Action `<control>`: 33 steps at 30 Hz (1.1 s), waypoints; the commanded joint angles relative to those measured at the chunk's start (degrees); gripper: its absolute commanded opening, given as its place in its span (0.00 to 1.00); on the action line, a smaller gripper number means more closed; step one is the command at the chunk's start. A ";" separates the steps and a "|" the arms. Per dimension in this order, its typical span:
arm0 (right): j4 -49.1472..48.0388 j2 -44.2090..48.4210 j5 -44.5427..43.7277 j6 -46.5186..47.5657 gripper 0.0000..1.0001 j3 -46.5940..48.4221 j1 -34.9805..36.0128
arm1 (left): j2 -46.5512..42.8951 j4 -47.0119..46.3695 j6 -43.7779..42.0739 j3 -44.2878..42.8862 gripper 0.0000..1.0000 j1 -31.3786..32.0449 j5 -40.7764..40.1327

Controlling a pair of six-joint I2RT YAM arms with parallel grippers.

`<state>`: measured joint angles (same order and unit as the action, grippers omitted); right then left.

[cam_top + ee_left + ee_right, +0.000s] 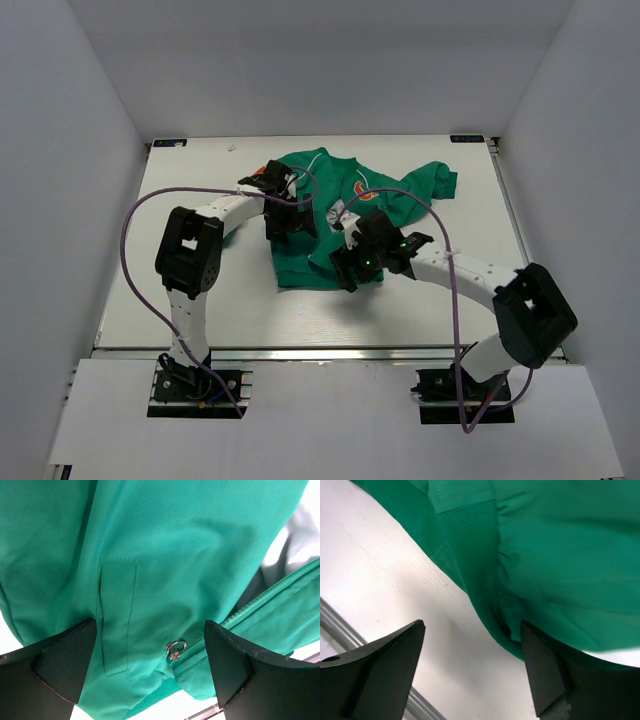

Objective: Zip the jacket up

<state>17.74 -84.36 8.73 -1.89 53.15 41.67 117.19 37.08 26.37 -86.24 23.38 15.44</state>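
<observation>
The green jacket (320, 215) lies crumpled in the middle of the table, with an orange logo (362, 190) showing near its top. My left gripper (283, 222) hangs open over the jacket's left front panel. In the left wrist view (150, 630) the silver zip pull (175, 649) sits between my fingers, at the low end of the zip track (260, 602), beside a pocket welt (117, 615). My right gripper (352, 268) is open at the jacket's near hem. In the right wrist view (472, 630) a fabric fold lies against my right finger (542, 665).
The white table (180, 300) has a metal rail (330, 350) along its near edge, which also shows in the right wrist view (340, 625). Grey walls enclose the sides and back. Purple cables loop above both arms.
</observation>
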 commanded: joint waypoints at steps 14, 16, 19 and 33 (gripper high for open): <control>12.30 8.84 -40.33 -33.99 0.00 -5.84 3.51 | -3.63 -1.84 0.44 6.17 0.98 -1.84 -1.56; 21.78 12.72 -44.05 -42.01 0.12 -7.35 3.42 | -3.63 -1.58 0.61 6.34 0.98 -2.02 -1.47; 32.35 15.01 -46.35 -58.98 0.21 -11.30 3.42 | -3.81 -2.01 0.96 6.69 0.98 -2.11 -1.38; 18.50 36.81 -37.49 -47.99 0.86 -20.29 3.24 | -5.38 -2.01 0.96 5.91 0.98 -2.11 -0.06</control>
<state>44.71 -49.08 -30.46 -62.13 28.49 44.97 114.65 32.84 28.32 -81.01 21.85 16.38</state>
